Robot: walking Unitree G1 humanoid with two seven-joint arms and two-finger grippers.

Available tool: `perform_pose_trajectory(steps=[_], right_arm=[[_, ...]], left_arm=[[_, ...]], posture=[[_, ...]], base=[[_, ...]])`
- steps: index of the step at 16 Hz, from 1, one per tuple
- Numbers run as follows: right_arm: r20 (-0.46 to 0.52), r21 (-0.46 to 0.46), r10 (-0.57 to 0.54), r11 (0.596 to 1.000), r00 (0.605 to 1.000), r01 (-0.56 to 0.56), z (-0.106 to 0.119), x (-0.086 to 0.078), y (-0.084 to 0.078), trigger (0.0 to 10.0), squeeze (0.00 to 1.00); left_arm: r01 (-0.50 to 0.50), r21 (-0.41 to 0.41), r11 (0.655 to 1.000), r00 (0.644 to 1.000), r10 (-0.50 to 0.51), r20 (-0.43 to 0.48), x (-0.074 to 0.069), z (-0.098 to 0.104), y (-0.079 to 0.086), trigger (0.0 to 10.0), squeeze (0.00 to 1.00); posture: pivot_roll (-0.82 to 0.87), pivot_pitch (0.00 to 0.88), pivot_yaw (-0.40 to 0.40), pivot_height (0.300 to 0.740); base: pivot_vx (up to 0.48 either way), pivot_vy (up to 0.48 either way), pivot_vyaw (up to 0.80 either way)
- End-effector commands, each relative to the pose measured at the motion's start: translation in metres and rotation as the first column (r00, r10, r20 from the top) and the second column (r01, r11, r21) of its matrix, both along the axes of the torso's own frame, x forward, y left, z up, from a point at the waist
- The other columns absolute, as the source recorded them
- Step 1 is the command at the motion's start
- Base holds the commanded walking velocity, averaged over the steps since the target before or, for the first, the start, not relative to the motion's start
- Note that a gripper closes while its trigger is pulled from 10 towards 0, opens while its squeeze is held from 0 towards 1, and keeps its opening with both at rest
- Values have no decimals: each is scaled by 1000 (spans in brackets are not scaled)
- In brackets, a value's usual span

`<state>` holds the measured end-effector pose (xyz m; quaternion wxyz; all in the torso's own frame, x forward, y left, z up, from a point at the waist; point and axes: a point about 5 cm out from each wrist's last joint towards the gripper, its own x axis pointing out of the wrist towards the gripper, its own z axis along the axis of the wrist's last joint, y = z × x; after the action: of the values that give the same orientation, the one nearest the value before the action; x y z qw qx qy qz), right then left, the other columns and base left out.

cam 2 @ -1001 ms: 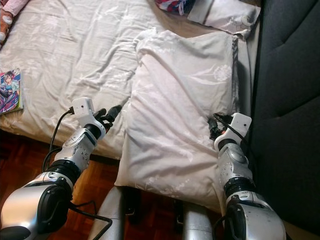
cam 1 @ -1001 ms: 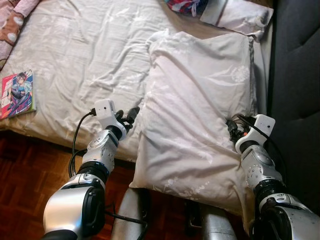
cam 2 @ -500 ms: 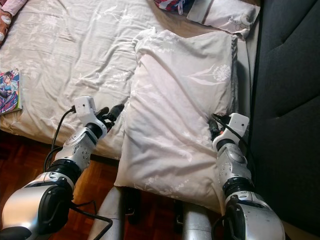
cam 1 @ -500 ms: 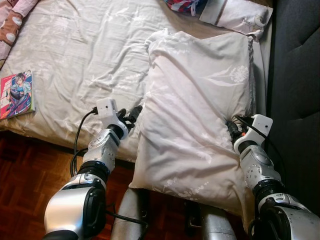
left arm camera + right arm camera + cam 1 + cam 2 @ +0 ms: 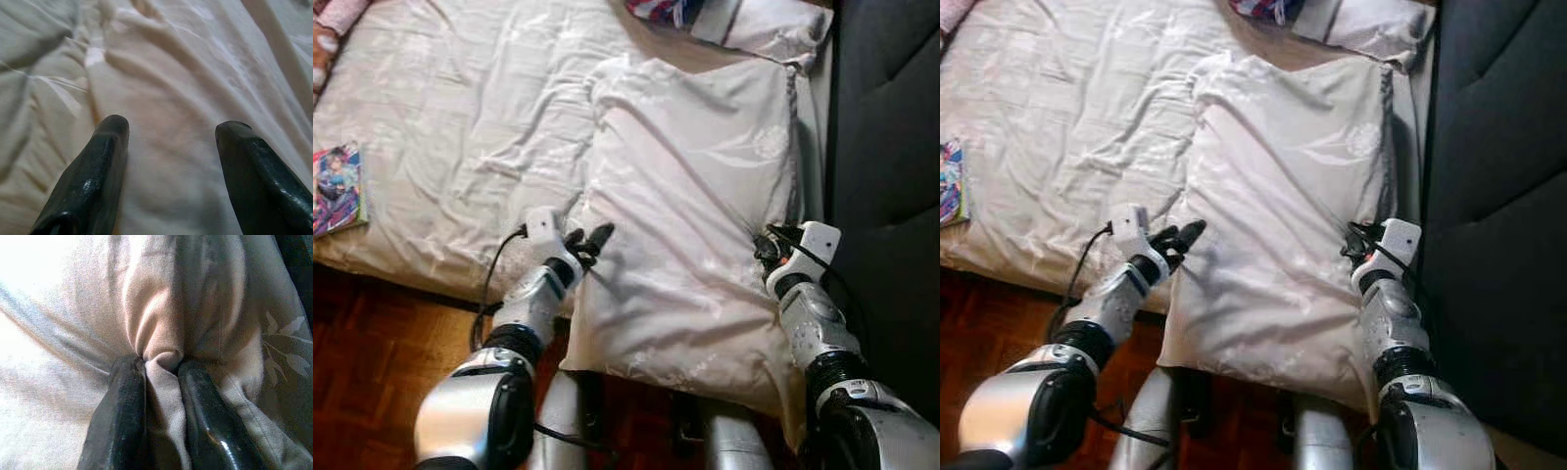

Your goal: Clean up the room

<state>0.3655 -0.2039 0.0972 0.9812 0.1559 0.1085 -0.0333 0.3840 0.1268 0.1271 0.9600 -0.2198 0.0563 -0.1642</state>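
A large white pillow (image 5: 690, 211) lies along the right side of the bed, its near end hanging over the bed's edge. My right gripper (image 5: 766, 247) is shut on a fold of the pillow's right edge; the wrist view shows the cloth (image 5: 164, 382) pinched between both fingers. My left gripper (image 5: 590, 242) is open at the pillow's left edge, its two fingertips (image 5: 110, 129) spread over the pale fabric with nothing between them.
The bed's white sheet (image 5: 460, 127) spreads to the left, with a colourful book (image 5: 335, 176) near its left edge. A second small pillow (image 5: 773, 24) and bright cloth (image 5: 656, 10) lie at the head. A dark padded headboard (image 5: 886, 147) rises on the right. Wood floor (image 5: 372, 352) lies below.
My left gripper has moved right, from beside the pillow onto its left edge. The camera has shifted, so the book sits further left. The right gripper is still shut on the pillow.
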Motion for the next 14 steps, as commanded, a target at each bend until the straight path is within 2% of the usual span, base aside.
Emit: perform_pose_trajectory(steps=[1, 3, 6, 8, 11, 14], right_arm=[[-167, 19, 13, 1000, 986, -10, -40, -22, 3, 0, 0], [-150, 12, 22, 1000, 989, -20, -39, -22, 4, 0, 0], [-144, 12, 32, 999, 989, -31, -39, -23, 7, 0, 0], [-134, 13, 40, 999, 990, -39, -38, -25, 9, 0, 0], [-111, 9, 43, 999, 993, -42, -34, -27, 6, 0, 0], [-107, 2, 46, 999, 993, -46, -33, -30, 4, 0, 0]], left_arm=[[-4, 26, 1000, 998, 5, -58, -5, -15, -4, 10000, 0], [-59, 49, 997, 997, 61, -45, -4, -12, -3, 10000, 0], [-118, 24, 993, 992, 119, -41, -3, -11, 0, 10000, 0], [-115, 28, 993, 992, 116, -45, -4, -14, -3, 10000, 0], [-91, 38, 995, 988, 95, -119, -11, -30, -11, 10000, 0], [-88, 61, 994, 985, 96, -146, -15, -37, -13, 10000, 0]], posture=[[-88, 539, 52, 661], [-99, 542, 44, 661], [-121, 540, 33, 661], [-149, 539, 19, 661], [-198, 557, -7, 661], [-202, 564, -16, 661]], base=[[0, 0, 0], [0, 0, 0], [0, 0, 0], [0, 0, 0], [0, 0, 0], [0, 0, 0]])
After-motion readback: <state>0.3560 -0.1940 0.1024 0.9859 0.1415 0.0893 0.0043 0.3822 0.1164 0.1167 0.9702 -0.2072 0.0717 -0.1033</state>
